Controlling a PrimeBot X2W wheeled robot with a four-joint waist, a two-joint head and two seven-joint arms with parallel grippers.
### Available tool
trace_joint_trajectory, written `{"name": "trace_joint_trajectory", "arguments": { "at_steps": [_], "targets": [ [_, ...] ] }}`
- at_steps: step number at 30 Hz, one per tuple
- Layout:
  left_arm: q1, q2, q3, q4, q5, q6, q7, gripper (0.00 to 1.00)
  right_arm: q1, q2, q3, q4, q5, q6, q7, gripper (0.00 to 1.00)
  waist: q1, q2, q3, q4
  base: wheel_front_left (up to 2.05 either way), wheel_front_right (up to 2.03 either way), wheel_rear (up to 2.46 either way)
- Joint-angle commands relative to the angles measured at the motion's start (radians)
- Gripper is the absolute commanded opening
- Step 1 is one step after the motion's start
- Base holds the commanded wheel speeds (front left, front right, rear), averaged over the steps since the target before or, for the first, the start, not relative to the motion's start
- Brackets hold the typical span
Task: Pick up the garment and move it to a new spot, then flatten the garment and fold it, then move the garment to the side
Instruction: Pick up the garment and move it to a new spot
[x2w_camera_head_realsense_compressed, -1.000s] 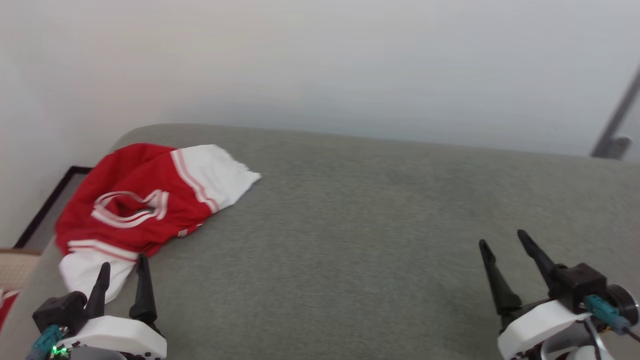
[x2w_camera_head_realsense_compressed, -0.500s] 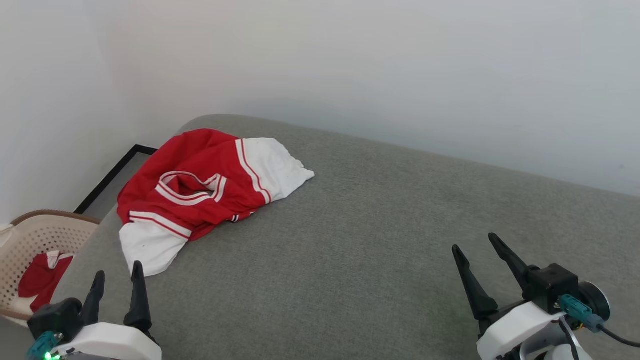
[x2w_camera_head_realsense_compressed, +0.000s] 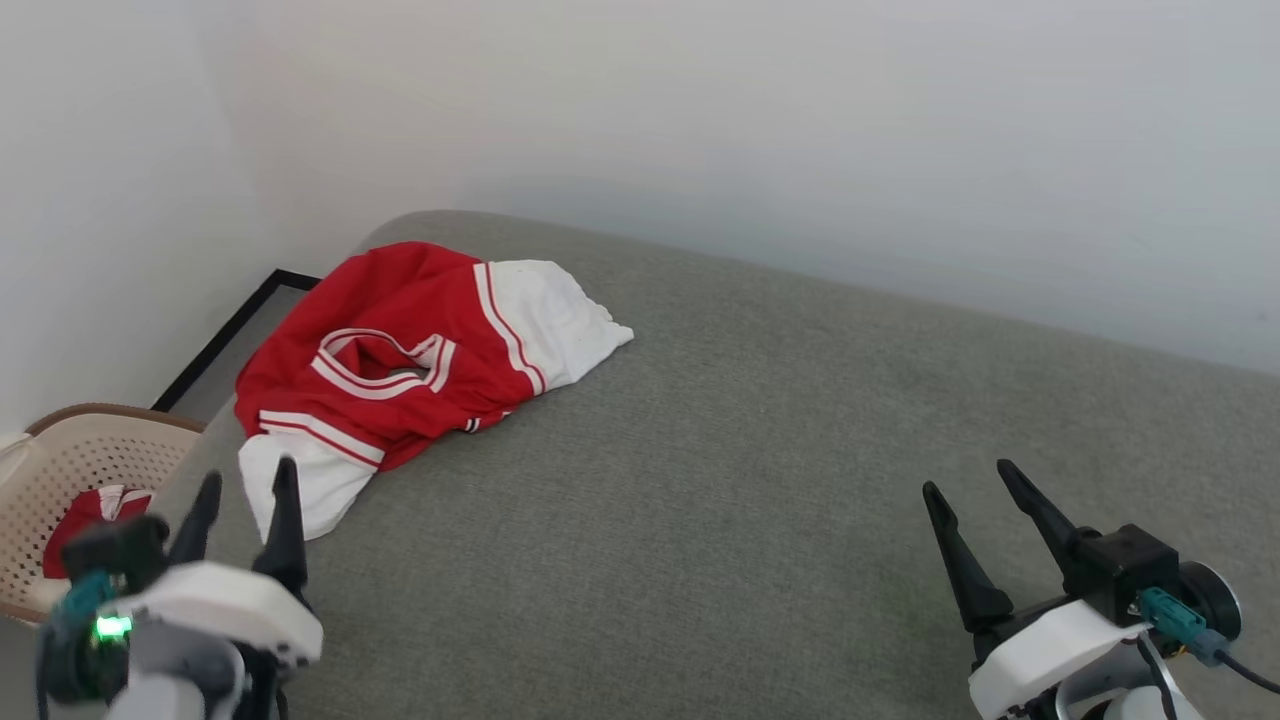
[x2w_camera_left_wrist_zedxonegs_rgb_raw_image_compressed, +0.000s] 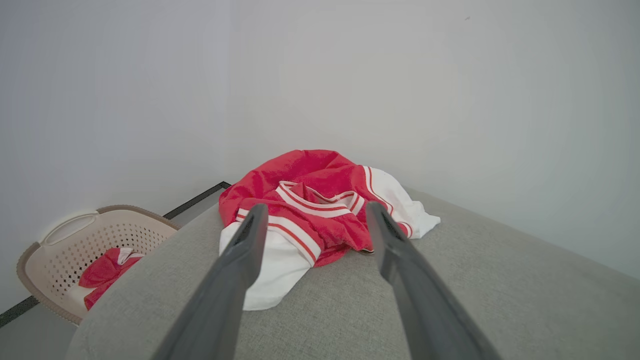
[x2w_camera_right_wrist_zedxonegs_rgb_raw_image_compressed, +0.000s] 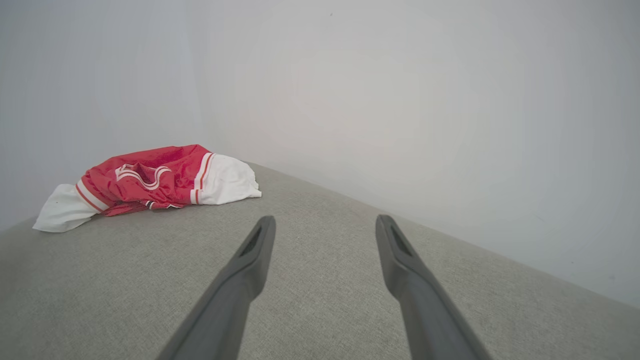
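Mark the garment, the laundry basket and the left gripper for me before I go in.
garment (x2w_camera_head_realsense_compressed: 410, 415): head view, red cloth just below the neckline trim.
laundry basket (x2w_camera_head_realsense_compressed: 70, 460): head view, perforated inner wall.
left gripper (x2w_camera_head_realsense_compressed: 250, 470): head view, midway between its open fingertips.

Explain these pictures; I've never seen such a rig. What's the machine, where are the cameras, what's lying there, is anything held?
It's a wheeled robot with two arms, each ending in a gripper with two long dark fingers. The head view looks down from its head: left gripper at lower left, right gripper at lower right. The other two pictures come from wrist cameras, each looking along its own gripper's fingers. On the grey cushion lies a crumpled red shirt with white sleeve ends, near the far left corner. Beside the cushion, a basket holds another red cloth. Both grippers are open and empty; the left one points at the shirt.
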Motion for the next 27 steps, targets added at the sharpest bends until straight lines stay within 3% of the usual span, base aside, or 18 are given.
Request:
{"name": "trace_joint_trajectory", "arguments": {
  "at_steps": [1, 9, 16, 27],
  "targets": [
    [-0.042, 0.017, -0.003, 0.021, -0.009, -0.01, 0.009, 1.0, -0.003, -0.003, 0.0, -0.005, -0.004, 0.0, 0.003, 1.0, -0.0001, 0.0, 0.014, -0.014, 0.0, 0.0, 0.0],
    [-0.221, 0.076, -0.024, 0.174, -0.026, -0.049, 0.051, 1.0, -0.025, -0.017, -0.002, -0.043, -0.013, 0.0, 0.024, 1.0, -0.0001, 0.0, 0.075, -0.07, 0.0, 0.0, 0.0],
    [-0.423, 0.131, -0.07, 0.37, -0.063, -0.07, 0.116, 1.0, -0.081, -0.037, -0.012, -0.102, -0.028, 0.0, 0.05, 1.0, -0.0001, 0.0, 0.204, -0.141, 0.0, 0.0, 0.0],
    [-0.655, 0.179, -0.193, 0.644, -0.152, -0.075, 0.325, 1.0, -0.159, -0.049, -0.018, -0.158, -0.045, 0.0, 0.07, 1.0, -0.0001, 0.0, 0.375, -0.221, 0.0, 0.0, 0.0]
  ]
}}
